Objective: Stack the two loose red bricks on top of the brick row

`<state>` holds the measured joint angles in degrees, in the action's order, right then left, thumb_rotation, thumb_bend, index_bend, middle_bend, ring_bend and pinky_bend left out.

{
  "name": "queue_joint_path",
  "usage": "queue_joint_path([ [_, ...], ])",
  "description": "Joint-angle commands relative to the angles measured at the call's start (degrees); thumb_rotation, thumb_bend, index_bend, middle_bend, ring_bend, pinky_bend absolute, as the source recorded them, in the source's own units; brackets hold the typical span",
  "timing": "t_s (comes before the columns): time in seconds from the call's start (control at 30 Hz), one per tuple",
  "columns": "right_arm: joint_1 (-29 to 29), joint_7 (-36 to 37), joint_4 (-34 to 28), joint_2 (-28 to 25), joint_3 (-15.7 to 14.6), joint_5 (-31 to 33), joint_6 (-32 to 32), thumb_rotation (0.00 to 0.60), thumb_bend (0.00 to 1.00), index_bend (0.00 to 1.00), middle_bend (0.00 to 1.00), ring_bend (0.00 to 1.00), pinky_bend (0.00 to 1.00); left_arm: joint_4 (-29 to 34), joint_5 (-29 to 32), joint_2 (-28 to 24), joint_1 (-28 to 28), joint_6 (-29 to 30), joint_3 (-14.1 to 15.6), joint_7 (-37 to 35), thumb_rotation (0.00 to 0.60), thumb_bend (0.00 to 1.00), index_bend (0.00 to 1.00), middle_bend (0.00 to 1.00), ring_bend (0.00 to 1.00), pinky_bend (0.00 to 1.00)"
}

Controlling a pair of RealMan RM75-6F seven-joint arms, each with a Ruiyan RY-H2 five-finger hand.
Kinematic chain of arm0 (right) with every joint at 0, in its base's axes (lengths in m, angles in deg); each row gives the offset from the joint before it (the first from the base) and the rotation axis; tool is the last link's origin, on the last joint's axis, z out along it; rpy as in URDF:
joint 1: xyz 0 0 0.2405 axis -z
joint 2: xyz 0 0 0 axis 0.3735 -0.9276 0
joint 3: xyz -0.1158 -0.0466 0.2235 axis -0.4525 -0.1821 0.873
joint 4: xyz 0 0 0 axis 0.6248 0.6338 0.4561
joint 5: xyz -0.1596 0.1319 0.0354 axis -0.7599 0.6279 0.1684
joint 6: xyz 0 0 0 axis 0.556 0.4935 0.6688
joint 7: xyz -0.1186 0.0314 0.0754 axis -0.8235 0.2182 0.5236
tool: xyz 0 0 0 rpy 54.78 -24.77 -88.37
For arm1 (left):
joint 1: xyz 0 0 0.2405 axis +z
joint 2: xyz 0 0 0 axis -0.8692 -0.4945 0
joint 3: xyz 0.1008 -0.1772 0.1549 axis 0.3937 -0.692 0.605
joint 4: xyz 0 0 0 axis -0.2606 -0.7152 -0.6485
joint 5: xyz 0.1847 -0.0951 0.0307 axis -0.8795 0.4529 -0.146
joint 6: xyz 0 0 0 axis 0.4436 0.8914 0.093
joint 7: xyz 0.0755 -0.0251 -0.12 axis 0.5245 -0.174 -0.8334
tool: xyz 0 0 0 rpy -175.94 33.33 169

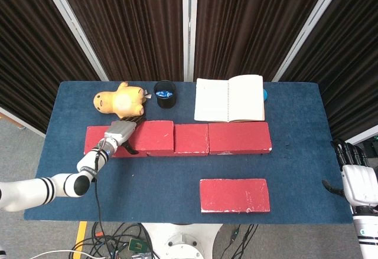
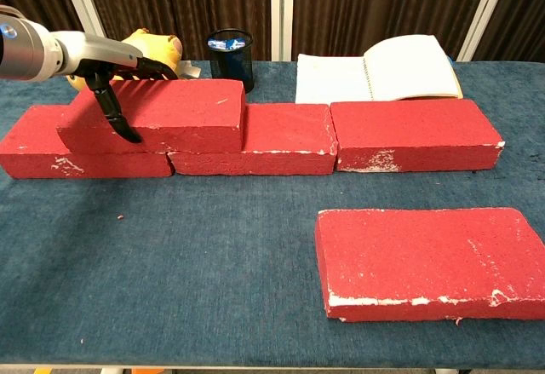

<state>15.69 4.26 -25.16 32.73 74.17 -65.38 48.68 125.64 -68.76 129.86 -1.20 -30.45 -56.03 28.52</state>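
A row of three red bricks [image 1: 236, 138] [image 2: 409, 131] lies across the middle of the blue table. One red brick [image 1: 152, 136] [image 2: 170, 114] sits on top of the row's left part. My left hand [image 1: 121, 134] [image 2: 111, 76] grips this brick at its left end, with the thumb down the front face and the fingers over the back edge. A second loose red brick [image 1: 234, 195] [image 2: 426, 255] lies flat on the table, near the front right. My right hand [image 1: 357, 179] hangs open beyond the table's right edge, holding nothing; the chest view does not show it.
Behind the row stand a yellow plush toy [image 1: 121, 101] [image 2: 153, 50], a black cup [image 1: 165, 94] [image 2: 230, 57] and an open notebook [image 1: 229, 98] [image 2: 383, 71]. A small blue object [image 1: 265, 95] peeks out at the notebook's right edge.
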Motion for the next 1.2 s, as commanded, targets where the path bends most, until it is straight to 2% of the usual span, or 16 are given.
queue_joint_path([
  [0.03, 0.0, -0.1, 0.0, 0.0, 0.0, 0.1, -0.1, 0.6, 0.1, 0.0, 0.0, 0.0, 0.0, 0.0, 0.1, -0.1, -0.1, -0.4, 0.0, -0.1, 0.6, 0.12, 0.0, 0.0, 0.0, 0.0],
  [1.2, 0.2, 0.2, 0.2, -0.1, 0.3, 0.9, 0.1, 0.6, 0.1, 0.0, 0.0, 0.0, 0.0, 2.1, -3.1, -1.1, 0.7, 0.9, -1.1, -1.7, 0.6, 0.11, 0.0, 0.0, 0.0, 0.0],
])
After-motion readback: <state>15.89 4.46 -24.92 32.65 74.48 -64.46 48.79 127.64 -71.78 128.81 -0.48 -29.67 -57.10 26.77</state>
